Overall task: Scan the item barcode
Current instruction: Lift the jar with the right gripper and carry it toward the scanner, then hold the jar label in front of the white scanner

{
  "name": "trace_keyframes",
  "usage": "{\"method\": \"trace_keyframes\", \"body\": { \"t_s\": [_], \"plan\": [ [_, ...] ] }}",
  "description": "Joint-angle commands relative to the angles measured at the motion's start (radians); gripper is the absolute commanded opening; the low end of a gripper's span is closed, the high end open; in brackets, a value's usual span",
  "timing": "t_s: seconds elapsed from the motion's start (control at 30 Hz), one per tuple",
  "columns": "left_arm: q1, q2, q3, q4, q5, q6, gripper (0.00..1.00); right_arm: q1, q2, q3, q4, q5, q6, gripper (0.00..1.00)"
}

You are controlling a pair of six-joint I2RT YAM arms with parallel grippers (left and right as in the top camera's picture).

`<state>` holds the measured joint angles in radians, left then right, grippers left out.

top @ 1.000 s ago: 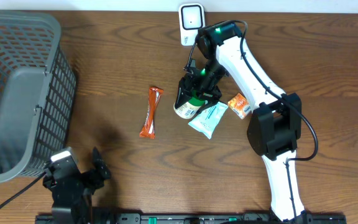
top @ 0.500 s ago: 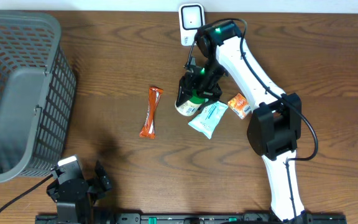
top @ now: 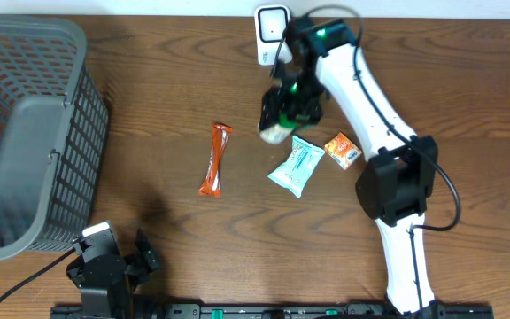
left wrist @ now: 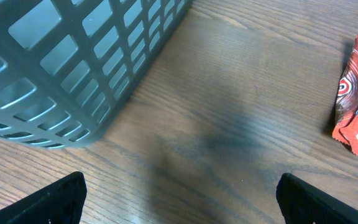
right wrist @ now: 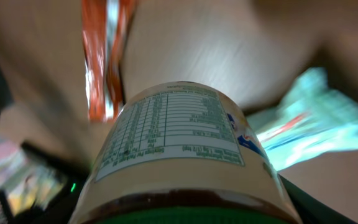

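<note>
The right claw holds a bottle tight.
It is still short of the scanner at the far edge of the table. The left claw is wide apart, empty.

You are looking at a shop checkout set up on a wooden table: a white barcode scanner at the far edge, a grey shopping basket, and packaged groceries, namely a snack bar, a teal packet, a small orange packet and a labelled bottle.

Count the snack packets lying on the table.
3. The red-orange bar wrapper lies left of centre; the light blue packet lies near the held bottle; the small orange packet right of it. None seems hidden.
</note>
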<state>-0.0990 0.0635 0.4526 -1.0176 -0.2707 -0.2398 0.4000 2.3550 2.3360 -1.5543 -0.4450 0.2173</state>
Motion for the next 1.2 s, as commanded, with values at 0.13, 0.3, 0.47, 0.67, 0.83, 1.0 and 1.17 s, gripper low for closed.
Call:
{"method": "trace_keyframes", "body": {
  "t_s": [0.13,0.3,0.47,0.67,0.83,1.0,1.17],
  "plan": [
    [0.004,0.0,-0.004,-0.002,-0.002,-0.009,0.98,-0.032,-0.045,0.179,0.349,0.391,0.04,0.55],
    [0.004,0.0,-0.004,-0.002,-0.002,-0.009,0.98,-0.032,-0.045,0.113,0.643,0.499,0.04,0.55],
    [0.004,0.0,-0.004,-0.002,-0.002,-0.009,0.98,-0.032,-0.045,-0.023,0.967,0.553,0.04,0.61],
    [0.004,0.0,-0.004,-0.002,-0.002,-0.009,0.98,-0.029,-0.045,-0.219,1.376,0.553,0.029,0.57],
    [0.004,0.0,-0.004,-0.002,-0.002,-0.009,0.98,-0.018,-0.045,-0.359,1.6,0.597,0.028,0.6],
    [0.004,0.0,-0.004,-0.002,-0.002,-0.01,0.98,-0.017,-0.042,-0.447,1.721,0.605,0.028,0.62],
    [0.004,0.0,-0.004,-0.002,-0.002,-0.009,0.98,-0.017,-0.024,-0.454,1.731,0.605,0.028,0.61]
  ]
}}
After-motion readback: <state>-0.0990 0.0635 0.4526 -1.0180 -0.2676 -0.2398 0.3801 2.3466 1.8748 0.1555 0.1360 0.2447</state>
